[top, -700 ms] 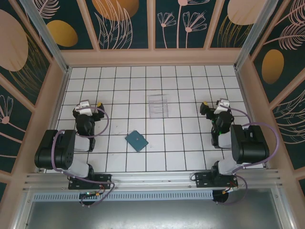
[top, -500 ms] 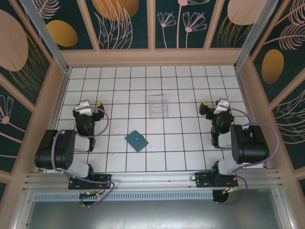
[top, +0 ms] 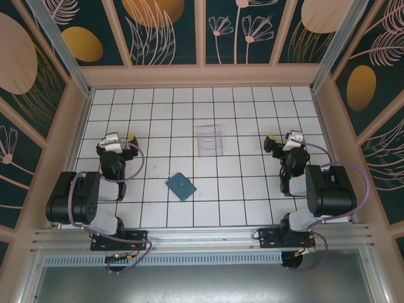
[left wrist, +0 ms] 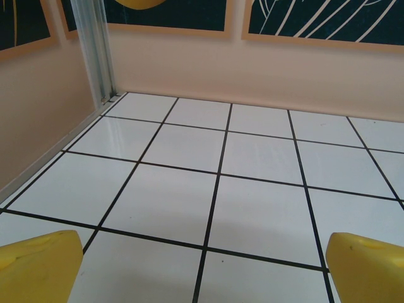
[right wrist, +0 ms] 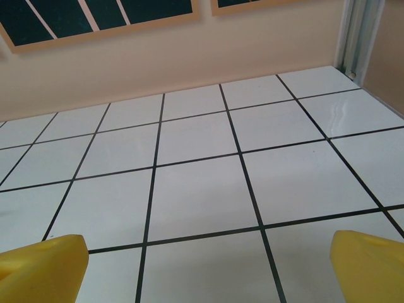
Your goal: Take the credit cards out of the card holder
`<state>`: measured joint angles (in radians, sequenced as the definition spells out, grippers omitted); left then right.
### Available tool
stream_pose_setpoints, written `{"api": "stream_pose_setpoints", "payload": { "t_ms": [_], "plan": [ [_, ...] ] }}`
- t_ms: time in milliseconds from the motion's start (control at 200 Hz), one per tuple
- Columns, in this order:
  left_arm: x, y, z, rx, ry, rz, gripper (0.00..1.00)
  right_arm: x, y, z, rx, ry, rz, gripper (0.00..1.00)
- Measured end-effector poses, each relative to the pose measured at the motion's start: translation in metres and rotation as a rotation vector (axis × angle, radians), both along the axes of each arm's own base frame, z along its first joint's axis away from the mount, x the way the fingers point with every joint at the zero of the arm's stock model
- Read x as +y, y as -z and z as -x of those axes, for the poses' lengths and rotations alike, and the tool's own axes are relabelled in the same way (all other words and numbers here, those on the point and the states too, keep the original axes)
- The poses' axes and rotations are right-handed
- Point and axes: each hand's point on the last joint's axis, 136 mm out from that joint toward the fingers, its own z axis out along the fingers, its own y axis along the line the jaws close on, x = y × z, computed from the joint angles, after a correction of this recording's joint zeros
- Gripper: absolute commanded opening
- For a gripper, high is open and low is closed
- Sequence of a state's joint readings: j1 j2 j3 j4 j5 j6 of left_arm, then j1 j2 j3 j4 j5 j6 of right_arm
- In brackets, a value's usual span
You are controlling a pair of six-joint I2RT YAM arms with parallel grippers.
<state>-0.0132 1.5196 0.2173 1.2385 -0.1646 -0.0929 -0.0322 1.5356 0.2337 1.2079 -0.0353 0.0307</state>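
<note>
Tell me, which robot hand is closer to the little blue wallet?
Left. The left gripper is to the left of the card holder and a little farther back. The right gripper is off to its right, also farther back, with more tiles between.

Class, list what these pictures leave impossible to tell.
Contents of the small flat teal-blue wallet: top view, its own cover hides them.
Slots of the clear plastic stand: top view, too small, transparent.
Fingers of the left gripper and the right gripper: wrist views, bottom edge cuts them off.
</note>
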Motion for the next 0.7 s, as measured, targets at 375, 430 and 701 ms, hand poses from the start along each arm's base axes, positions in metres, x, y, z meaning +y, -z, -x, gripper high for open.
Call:
{"api": "stream_pose_setpoints", "payload": {
  "t_ms": [375, 430, 701],
  "plan": [
    [0.000, -0.001, 0.000, 0.002, 0.000, 0.000, 0.99, 0.000, 0.000, 0.000, 0.002, 0.002, 0.002, 0.99],
    [0.000, -0.004, -0.001, 0.004, -0.002, 0.000, 0.98, 0.001, 0.000, 0.000, 0.007, 0.002, 0.008, 0.99],
    [0.013, -0.068, -0.015, -0.036, -0.092, 0.090, 0.99, 0.021, -0.046, -0.014, 0.014, -0.019, 0.031, 0.96]
  ]
}}
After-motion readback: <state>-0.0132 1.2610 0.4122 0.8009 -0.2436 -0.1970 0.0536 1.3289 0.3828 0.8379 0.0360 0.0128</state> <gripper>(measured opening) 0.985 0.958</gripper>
